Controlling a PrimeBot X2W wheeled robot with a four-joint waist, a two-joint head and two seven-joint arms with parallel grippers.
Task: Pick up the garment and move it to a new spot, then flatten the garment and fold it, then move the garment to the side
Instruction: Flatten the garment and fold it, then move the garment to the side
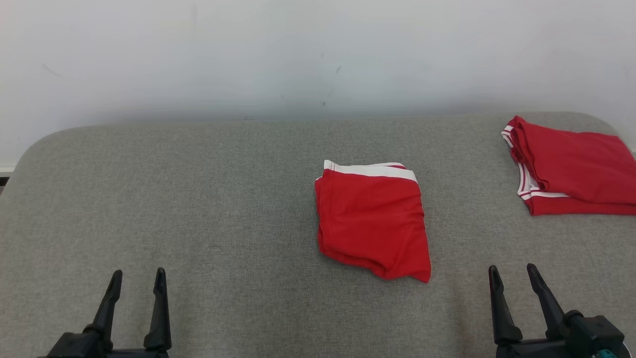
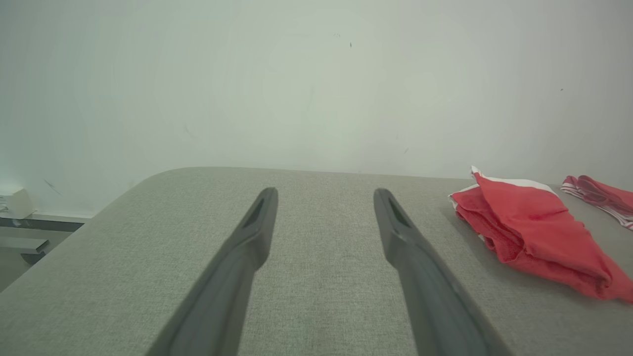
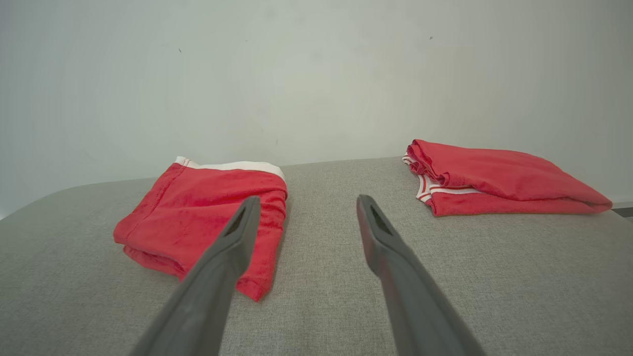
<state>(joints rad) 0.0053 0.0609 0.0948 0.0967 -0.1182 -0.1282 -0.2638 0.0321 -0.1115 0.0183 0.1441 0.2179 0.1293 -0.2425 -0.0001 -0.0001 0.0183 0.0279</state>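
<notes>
Right of the garment (image 1: 372,223), 1 bundle (image 1: 576,166) is cropped

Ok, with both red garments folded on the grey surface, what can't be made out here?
- Right-hand garment: its right side is cut off by the head view's right edge.
- Middle garment: inner layers hidden by its own folds; in the right wrist view a finger of the right gripper covers part of it.
- Left gripper: body cut off by the head view's bottom edge.
</notes>
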